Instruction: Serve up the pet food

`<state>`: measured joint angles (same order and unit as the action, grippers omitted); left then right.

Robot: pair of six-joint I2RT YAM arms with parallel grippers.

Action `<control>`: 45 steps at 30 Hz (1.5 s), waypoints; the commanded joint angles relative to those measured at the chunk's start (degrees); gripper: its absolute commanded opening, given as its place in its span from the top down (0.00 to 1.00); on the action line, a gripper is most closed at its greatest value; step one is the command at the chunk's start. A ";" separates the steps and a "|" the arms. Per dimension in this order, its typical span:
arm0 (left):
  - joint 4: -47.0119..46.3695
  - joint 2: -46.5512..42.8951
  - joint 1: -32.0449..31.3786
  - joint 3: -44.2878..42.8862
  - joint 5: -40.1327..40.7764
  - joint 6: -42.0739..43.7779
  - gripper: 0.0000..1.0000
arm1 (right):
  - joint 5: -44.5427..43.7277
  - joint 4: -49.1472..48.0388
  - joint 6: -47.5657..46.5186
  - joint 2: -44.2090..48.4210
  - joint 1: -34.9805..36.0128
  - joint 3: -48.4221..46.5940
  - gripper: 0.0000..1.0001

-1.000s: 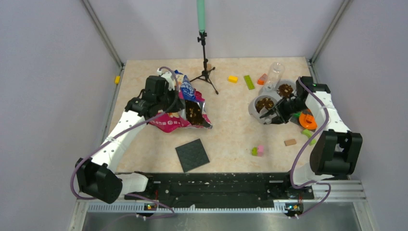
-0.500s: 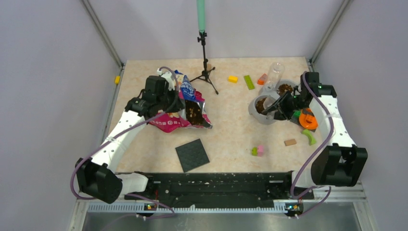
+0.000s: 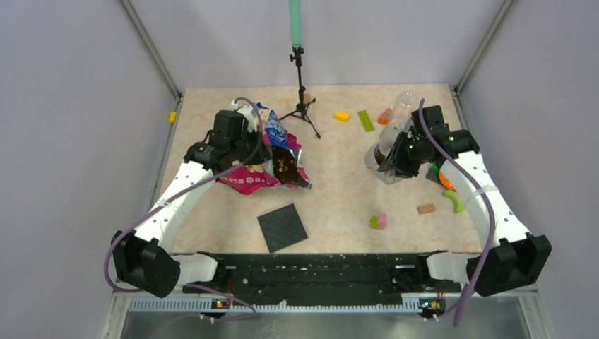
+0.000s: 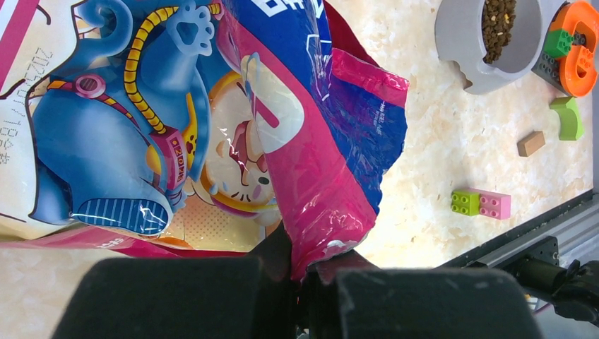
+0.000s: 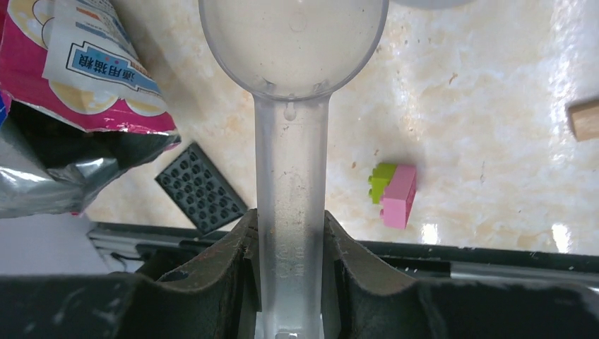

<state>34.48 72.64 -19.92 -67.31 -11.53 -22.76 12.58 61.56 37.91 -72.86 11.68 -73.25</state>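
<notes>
Left gripper [image 4: 302,272] pinches the bag [image 4: 141,127] by its edge. Right arm [image 3: 480,191] bends over the bowl [image 4: 452,35], right gripper [image 5: 291,244] clamping a clear scoop [image 5: 291,176], seen on wrist cam.

The beige table [image 3: 339,194] bears a pet food bag [image 3: 248,181], grey bowl [image 4: 459,39], tripod [image 3: 302,107], black plate [image 3: 282,227] and toy blocks [image 3: 378,221].

Brown kibble [image 3: 285,165] heaps in open bag [image 3: 248,181] and gray bowl [image 4: 458,39].
</notes>
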 commanded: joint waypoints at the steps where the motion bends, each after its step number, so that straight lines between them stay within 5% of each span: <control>1: -6.33 -0.81 0.59 -3.40 -0.06 -1.40 1.00 | -8.83 -5.91 -2.24 4.07 5.95 -2.28 1.00; 10: -5.78 -0.94 0.91 -4.20 -1.30 -1.49 1.00 | -3.99 -17.66 -11.28 6.85 17.75 -1.56 1.00; 27: -1.02 -3.63 2.08 -4.18 -4.29 1.17 1.00 | 6.66 0.51 -26.24 -10.36 39.88 -13.30 1.00; 45: 1.75 -5.87 2.08 -2.45 -11.33 3.63 1.00 | 2.87 6.20 -15.33 -31.84 41.00 -27.70 1.00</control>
<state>40.91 70.43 -17.72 -68.45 -17.43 -18.17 15.51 65.10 18.15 -101.08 52.71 -95.57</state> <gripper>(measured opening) 0.010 0.299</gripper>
